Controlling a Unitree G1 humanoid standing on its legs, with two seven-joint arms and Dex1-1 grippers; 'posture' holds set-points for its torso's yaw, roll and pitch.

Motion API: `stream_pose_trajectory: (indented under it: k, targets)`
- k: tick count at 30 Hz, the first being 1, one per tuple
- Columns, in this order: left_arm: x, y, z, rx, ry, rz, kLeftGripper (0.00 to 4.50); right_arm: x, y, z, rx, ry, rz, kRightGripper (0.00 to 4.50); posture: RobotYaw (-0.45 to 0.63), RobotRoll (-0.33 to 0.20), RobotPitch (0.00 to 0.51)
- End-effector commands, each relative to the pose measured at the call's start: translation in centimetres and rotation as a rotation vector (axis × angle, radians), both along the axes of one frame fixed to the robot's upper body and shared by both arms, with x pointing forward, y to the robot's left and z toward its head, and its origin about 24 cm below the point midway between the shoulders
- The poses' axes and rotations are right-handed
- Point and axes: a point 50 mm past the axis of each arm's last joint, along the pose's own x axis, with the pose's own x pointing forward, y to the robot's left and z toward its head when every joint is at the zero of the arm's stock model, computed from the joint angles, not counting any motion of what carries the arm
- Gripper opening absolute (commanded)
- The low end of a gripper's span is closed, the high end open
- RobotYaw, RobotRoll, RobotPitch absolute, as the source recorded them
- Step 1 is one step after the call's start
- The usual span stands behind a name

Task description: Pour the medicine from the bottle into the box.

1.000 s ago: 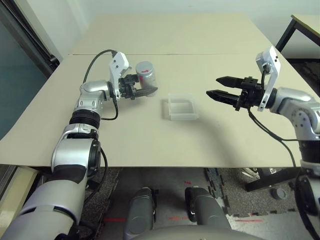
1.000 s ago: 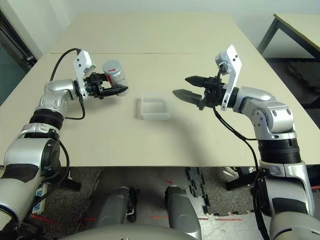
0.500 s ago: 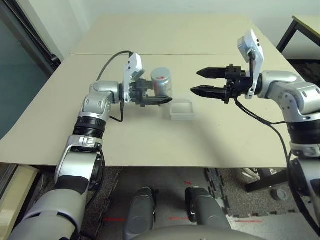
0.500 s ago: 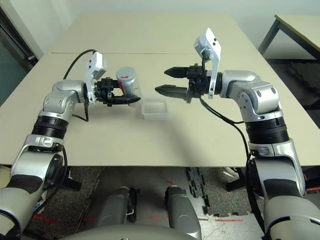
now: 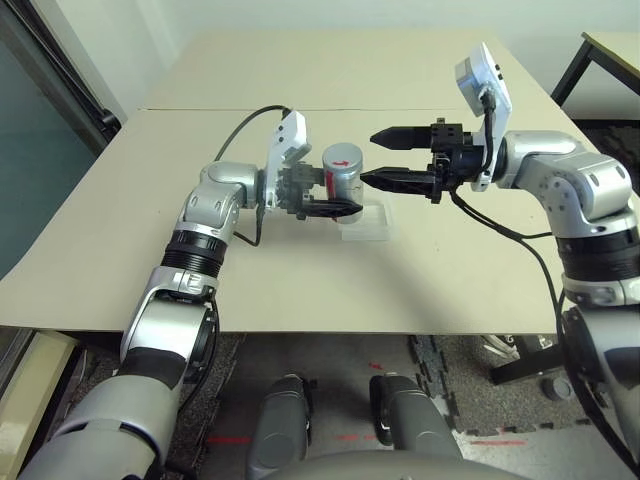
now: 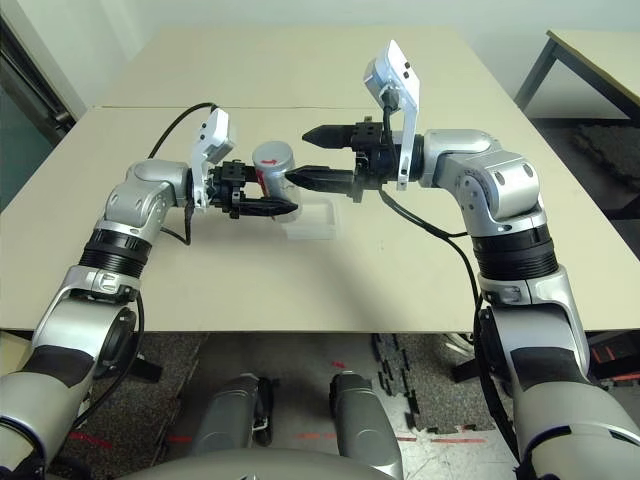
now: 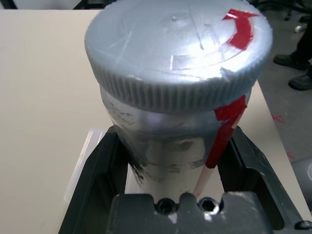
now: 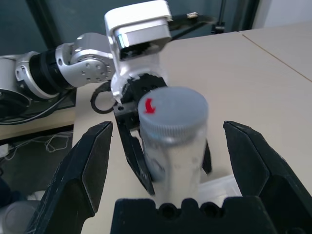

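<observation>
The left gripper (image 5: 322, 203) is clamped on the lower body of the bottle (image 5: 341, 176), holding it upright in the air with its grey ribbed cap (image 7: 178, 48) on top, a red arrow mark on the cap and the red stripe running down the side. A second ago this hand held the bottle well out to the left of the box; it has since carried the bottle rightward, so the bottle now hangs just over the left edge of the box (image 5: 366, 221), the clear shallow square resting on the tan table (image 5: 300, 280) at centre. To the right, the right gripper (image 5: 376, 157) has swung in from the far right side and risen to cap height; its two black fingers stand wide apart, one above and one below, with their tips just beside the cap, and in its wrist view the cap sits between the spread fingers without contact that I can confirm. The medicine itself cannot be seen; it is presumably inside the closed bottle. As I read it, both hands have converged for the uncapping step: the cap must come off before any pouring, so the task is early on, with nothing yet in the box.
</observation>
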Motion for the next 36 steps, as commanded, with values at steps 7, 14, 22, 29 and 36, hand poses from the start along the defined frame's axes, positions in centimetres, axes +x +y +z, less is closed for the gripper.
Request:
stream_pose_trajectory:
  k: [7, 14, 22, 29, 36]
  targets:
    - [-0.3, -1.1, -0.1, 0.035, -0.012, -0.068, 2.8, 0.8, 1.1, 0.3, -0.027, -0.039, 0.019, 4.5, -0.03, 0.0, 0.078]
    - [-0.1, -1.3, -0.1, 0.039, -0.018, -0.068, 2.8, 1.0, 1.5, 0.1, -0.031, -0.047, 0.032, 4.5, -0.03, 0.0, 0.081]
    - [0.0, -1.4, -0.1, 0.036, -0.02, -0.068, 2.8, 1.0, 1.8, 0.0, -0.03, -0.045, 0.038, 4.5, -0.03, 0.0, 0.084]
    - [0.0, -1.4, -0.2, 0.034, -0.015, -0.063, 2.8, 1.0, 2.0, -0.2, -0.023, -0.037, 0.042, 3.89, -0.02, 0.0, 0.084]
    - [0.2, -0.7, -0.2, 0.035, -0.009, -0.041, 2.8, 0.7, 1.7, -0.4, -0.019, -0.028, 0.035, 2.56, -0.03, 0.0, 0.084]
